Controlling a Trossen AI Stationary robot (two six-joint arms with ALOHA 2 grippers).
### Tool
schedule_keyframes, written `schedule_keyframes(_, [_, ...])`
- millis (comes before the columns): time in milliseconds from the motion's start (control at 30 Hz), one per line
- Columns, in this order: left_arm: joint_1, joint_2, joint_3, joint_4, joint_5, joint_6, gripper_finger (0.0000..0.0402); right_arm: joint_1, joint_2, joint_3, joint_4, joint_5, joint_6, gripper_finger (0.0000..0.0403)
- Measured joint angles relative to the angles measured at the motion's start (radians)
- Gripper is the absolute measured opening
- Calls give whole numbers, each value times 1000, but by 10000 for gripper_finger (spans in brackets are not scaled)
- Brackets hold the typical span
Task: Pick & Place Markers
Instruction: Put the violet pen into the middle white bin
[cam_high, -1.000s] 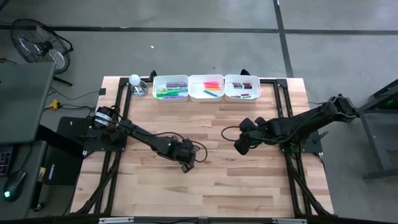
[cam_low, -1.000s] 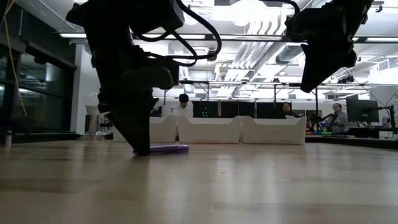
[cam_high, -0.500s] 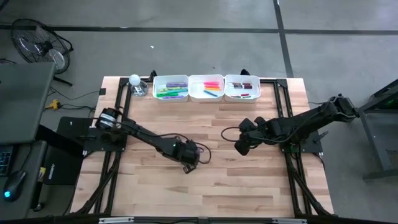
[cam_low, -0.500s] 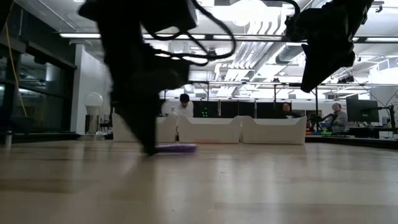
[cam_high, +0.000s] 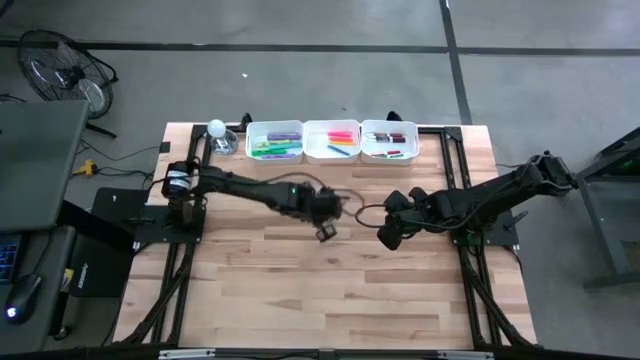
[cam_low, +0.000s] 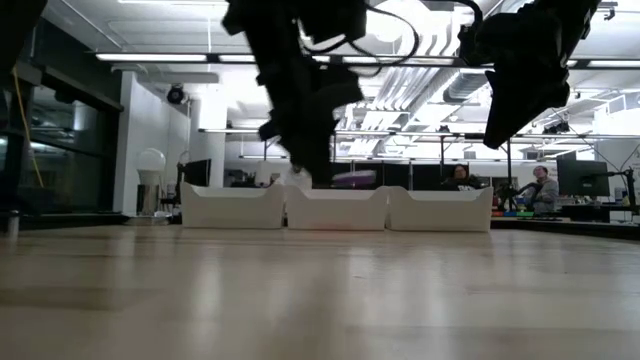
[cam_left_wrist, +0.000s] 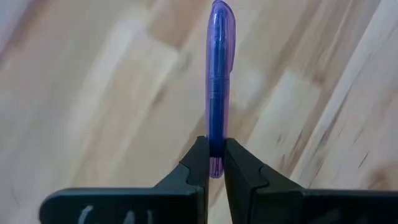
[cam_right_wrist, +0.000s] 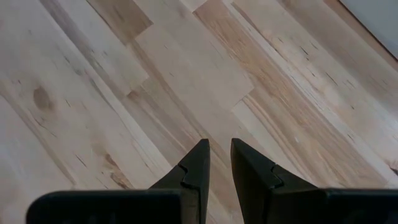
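Left pincer clenched on a purple marker, lifted off the surface mid-table, short of the trays. Trays already hold markers; none loose on the surface. Right pincer holds nothing, fingers nearly together, hovering. Likely last marker; drop-off remains.

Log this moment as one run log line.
left gripper: shut on purple marker, lifted over table | right gripper: empty, above table | trays: hold markers

Purple marker, white trays, pale striped wooden table, black arms
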Motion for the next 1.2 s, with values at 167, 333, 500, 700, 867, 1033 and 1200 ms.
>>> schedule_keyframes(167, [69, -2, 76, -21, 23, 88, 22, 0, 0, 0, 0, -6, -7, 55])
schedule_keyframes(333, [148, -2, 138, -43, 31, 178, 23, 0, 0, 0, 0, -6, -7, 55])
schedule_keyframes(500, [237, -2, 187, -82, 63, 220, 24, 0, 0, 0, 0, -11, -6, 55])
schedule_keyframes(700, [344, -3, 218, -102, 141, 259, 24, 0, 0, 0, 0, -11, -4, 55])
schedule_keyframes(867, [425, -3, 218, -118, 205, 274, 25, 0, 0, 0, 0, -14, 12, 55])
schedule_keyframes(1033, [492, -3, 218, -125, 251, 294, 25, 0, 0, 0, 0, -15, 19, 55])
schedule_keyframes(1200, [547, -3, 218, -134, 266, 396, 25, 0, 0, 0, 0, -15, 22, 55])
